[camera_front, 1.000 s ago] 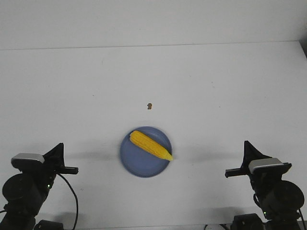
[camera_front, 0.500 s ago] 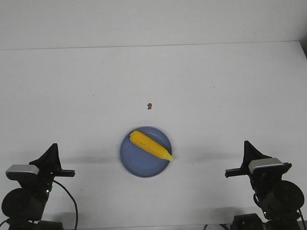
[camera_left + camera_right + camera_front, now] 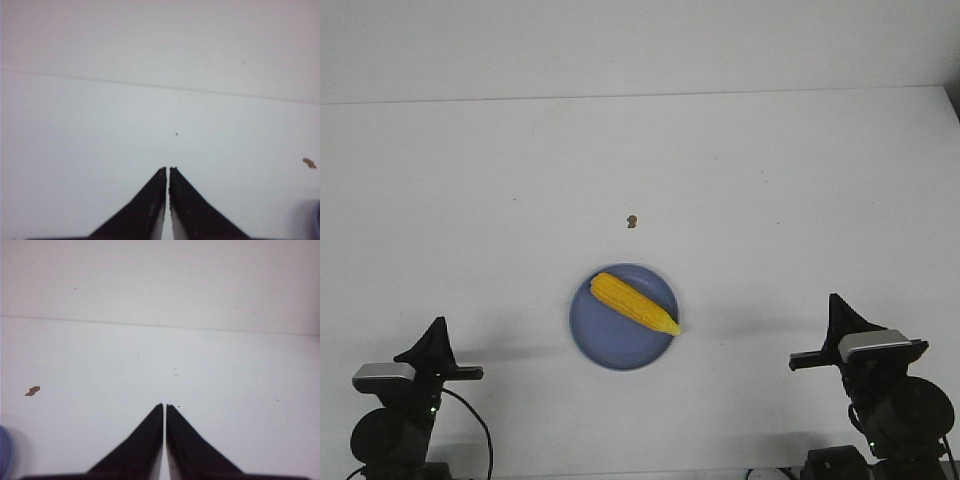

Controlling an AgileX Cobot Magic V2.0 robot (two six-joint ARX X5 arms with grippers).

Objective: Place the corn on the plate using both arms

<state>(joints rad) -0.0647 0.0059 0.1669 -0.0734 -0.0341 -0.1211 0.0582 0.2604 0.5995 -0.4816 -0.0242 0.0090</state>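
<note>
The yellow corn (image 3: 634, 303) lies slanted across the round blue plate (image 3: 610, 345) near the table's front middle, its pointed tip at the plate's right rim. My left gripper (image 3: 439, 325) is low at the front left, well away from the plate, shut with nothing held (image 3: 167, 169). At the front right my right gripper (image 3: 834, 298) sits equally far from the plate, shut and empty too (image 3: 164, 405). Only a sliver of the plate's rim (image 3: 4, 455) shows in the right wrist view.
A tiny brown speck (image 3: 632, 220) lies on the white table behind the plate; it also shows as a speck (image 3: 309, 162) in the left wrist view and a speck (image 3: 32, 390) in the right wrist view. The table's far edge (image 3: 640, 96) meets a pale wall.
The left arm has drawn back and down toward the front left corner, its gripper staying shut. The right arm, the corn and the plate have not moved.
</note>
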